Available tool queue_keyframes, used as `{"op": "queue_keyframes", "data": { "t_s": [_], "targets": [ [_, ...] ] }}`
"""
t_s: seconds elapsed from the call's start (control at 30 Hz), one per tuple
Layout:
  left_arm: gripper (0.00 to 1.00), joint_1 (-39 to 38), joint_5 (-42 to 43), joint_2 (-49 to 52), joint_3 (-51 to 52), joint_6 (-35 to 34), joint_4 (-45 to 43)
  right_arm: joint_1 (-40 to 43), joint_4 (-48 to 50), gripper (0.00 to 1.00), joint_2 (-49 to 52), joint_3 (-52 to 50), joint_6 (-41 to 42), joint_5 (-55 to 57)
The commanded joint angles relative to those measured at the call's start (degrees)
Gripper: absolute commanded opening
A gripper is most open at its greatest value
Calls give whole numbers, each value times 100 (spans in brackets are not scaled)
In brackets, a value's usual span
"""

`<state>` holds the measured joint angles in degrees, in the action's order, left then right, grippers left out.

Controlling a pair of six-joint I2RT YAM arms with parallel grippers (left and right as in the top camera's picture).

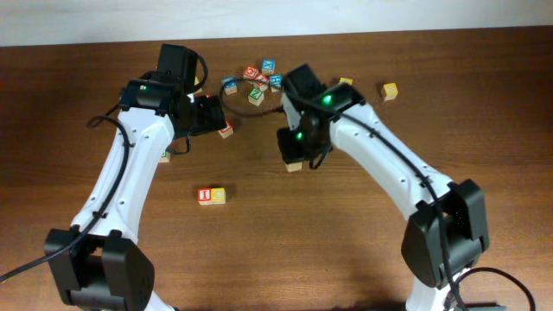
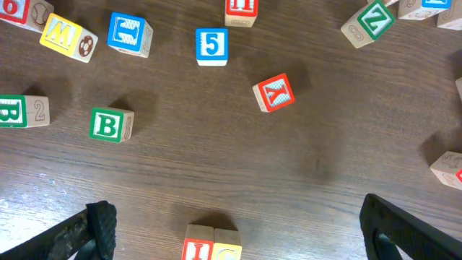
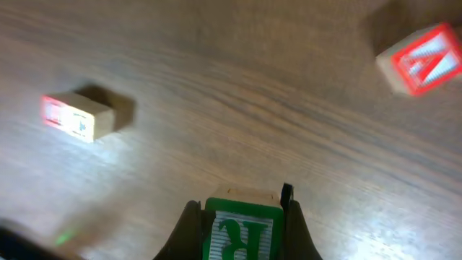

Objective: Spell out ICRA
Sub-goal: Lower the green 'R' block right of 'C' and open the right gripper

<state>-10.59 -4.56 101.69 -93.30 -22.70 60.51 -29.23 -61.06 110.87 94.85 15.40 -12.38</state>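
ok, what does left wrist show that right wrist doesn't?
Only left wrist: the blue 5 cube, green B cube, yellow W cube and the open left gripper. Only right wrist: the green R cube clamped in the right gripper. Both: the red A cube and the I-C pair, which is blurred in right wrist.

A blue "5" cube (image 2: 211, 46) and green "B" cube (image 2: 108, 125) lie apart on the wooden table (image 2: 216, 166).

Likely a lab: robot arms (image 1: 130, 173) at a wooden table (image 1: 285, 250) (white wall (image 1: 346, 13)).
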Motion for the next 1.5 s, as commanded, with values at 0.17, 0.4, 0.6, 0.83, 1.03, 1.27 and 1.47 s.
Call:
{"op": "queue_keyframes", "data": {
  "t_s": [0.17,0.4,0.6,0.83,1.03,1.27,1.47],
  "targets": [
    [99,-11,-44,-2,-103,48,4,-39,671,6,-79,-1143,160,232],
    [99,-11,-44,-2,-103,50,4,-39,990,6,-79,-1456,160,232],
    [99,-11,-44,-2,-103,48,4,-50,990,8,-79,-1478,160,214],
    [99,-11,-44,-2,-103,48,4,-155,896,8,-79,-1486,162,212],
    [99,-11,-44,-2,-103,48,4,-391,903,9,-79,-1499,164,212],
    [99,-11,-44,-2,-103,48,4,-584,1043,9,-79,-1552,522,214],
    [99,-11,-44,-2,-103,48,4,-645,1209,26,-79,-1552,765,212]
  ]
}}
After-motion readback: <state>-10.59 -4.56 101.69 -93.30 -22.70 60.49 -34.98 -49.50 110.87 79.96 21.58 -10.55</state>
